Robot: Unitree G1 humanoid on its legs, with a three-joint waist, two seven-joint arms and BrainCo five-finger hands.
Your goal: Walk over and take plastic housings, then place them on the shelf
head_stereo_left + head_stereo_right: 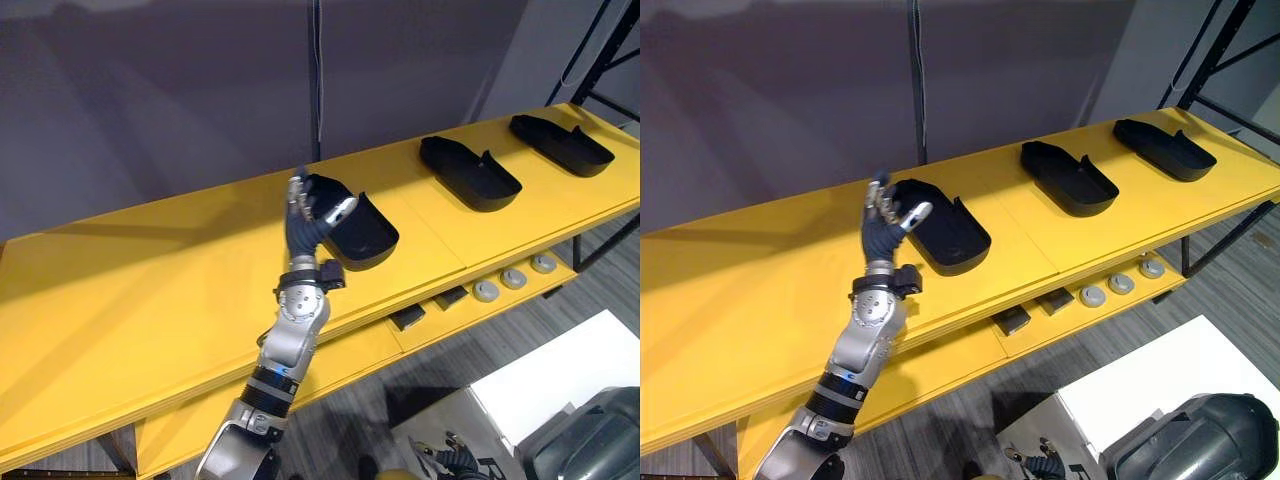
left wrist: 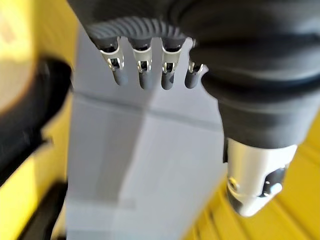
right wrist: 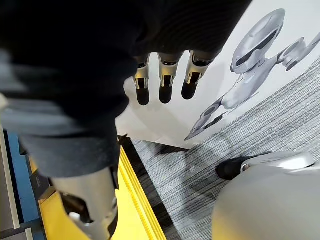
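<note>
Three black plastic housings lie in a row on the yellow top shelf (image 1: 150, 290): a near one (image 1: 362, 232), a middle one (image 1: 470, 172) and a far one (image 1: 560, 143). My left hand (image 1: 303, 218) is raised at the near housing's left end, fingers straight and spread, its thumb (image 1: 340, 210) above the rim. In the left wrist view the fingers (image 2: 142, 75) point at the grey wall with nothing between them, and the housing (image 2: 25, 115) sits off to one side. My right hand (image 3: 161, 85) hangs low over the floor, fingers relaxed and empty.
A lower yellow shelf (image 1: 360, 350) carries small grey round parts (image 1: 513, 278) and small dark blocks (image 1: 407, 318). A white box (image 1: 560, 380) stands on the grey floor at the lower right. A black rack upright (image 1: 600, 50) rises past the shelf's right end.
</note>
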